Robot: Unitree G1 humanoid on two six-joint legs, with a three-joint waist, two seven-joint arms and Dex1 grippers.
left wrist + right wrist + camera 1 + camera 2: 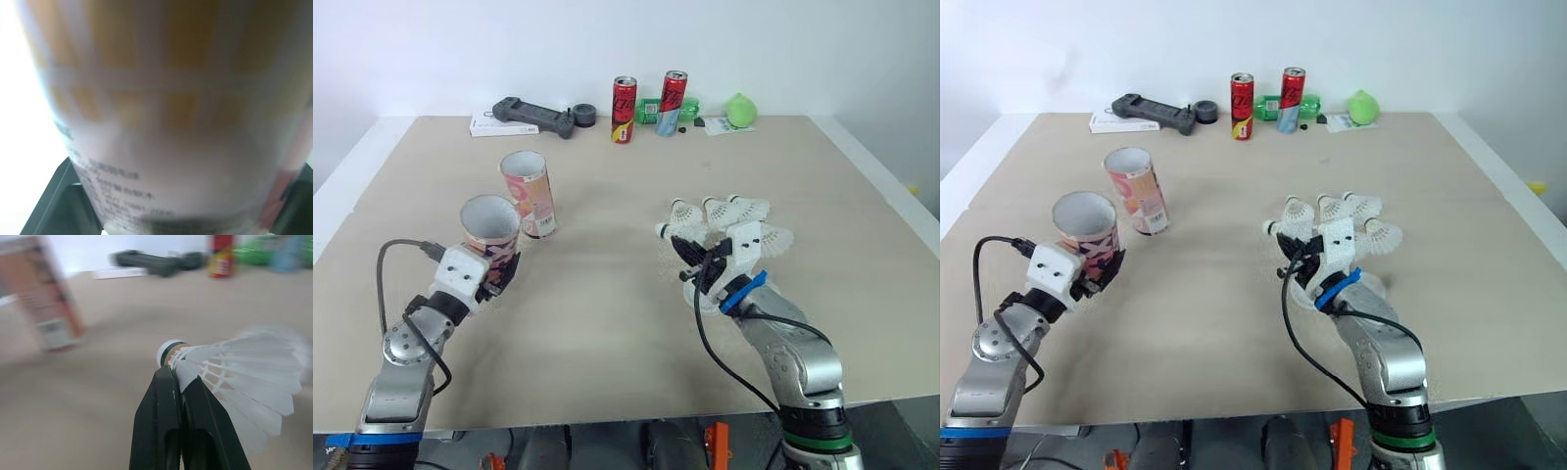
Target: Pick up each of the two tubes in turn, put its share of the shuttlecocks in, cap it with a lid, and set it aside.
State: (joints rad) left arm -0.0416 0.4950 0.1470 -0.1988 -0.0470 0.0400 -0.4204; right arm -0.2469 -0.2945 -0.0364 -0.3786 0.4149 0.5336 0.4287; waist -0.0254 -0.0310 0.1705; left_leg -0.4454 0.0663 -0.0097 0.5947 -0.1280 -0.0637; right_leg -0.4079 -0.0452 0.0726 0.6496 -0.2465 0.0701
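**Left hand** (499, 272): fingers clamped on the lower wall of the held tube (490, 227). The tube's open mouth faces up, and it is seemingly raised off the table (607, 333), at the robot's left.

**Right hand** (177, 378): fingers pressed together, pinching the held shuttlecock (244, 377) by its feather skirt just behind the cork.

**Loose shuttlecocks** (736, 210): a small cluster lying on the table just beyond the right hand.

**Second tube** (530, 194): upright and open, just behind the held tube.

**Step in hand (judged):** loading a shuttlecock into the held tube, with the task barely begun.
- Lead with the cork and line the shuttlecock's axis up with the tube's.
- Tip the mouth toward the right hand.
- Release only once the cork is past the rim, because feathers caught on the edge would bend.

**Surroundings:** two red cans (624, 110), a green bottle (651, 111), a green ball (740, 110) and a black controller (533, 116) stand along the far edge, well apart from the work.

**Obstruction:** the second tube is the nearest thing, and a wide swing of either arm could topple it.
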